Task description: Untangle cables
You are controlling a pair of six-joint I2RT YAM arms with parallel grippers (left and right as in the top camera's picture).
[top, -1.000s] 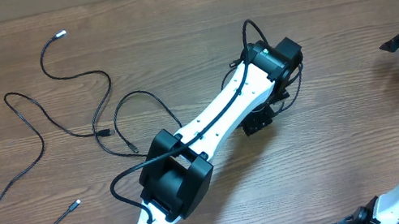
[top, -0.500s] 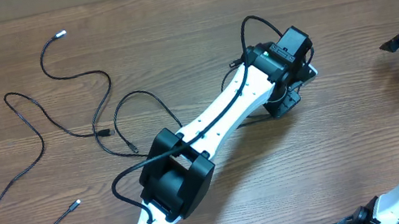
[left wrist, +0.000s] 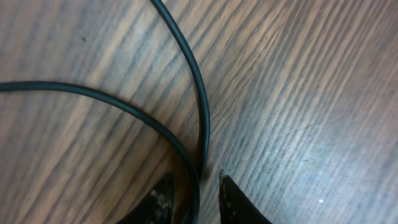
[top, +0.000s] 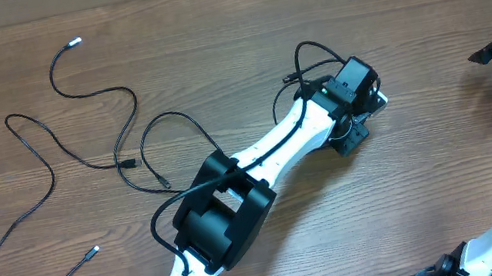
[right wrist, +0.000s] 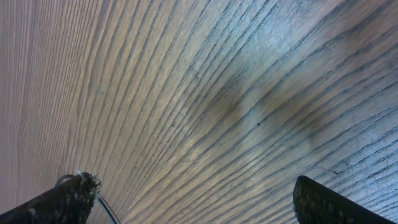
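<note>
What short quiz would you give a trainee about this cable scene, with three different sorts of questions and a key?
1. True or false: the right gripper has its fingers shut.
2. In the left wrist view, what lies between the fingers of the left gripper? A. black cable B. a silver plug C. only bare wood
3. In the overhead view, how many silver-tipped cable ends show?
Key: 1 false; 2 A; 3 two.
</note>
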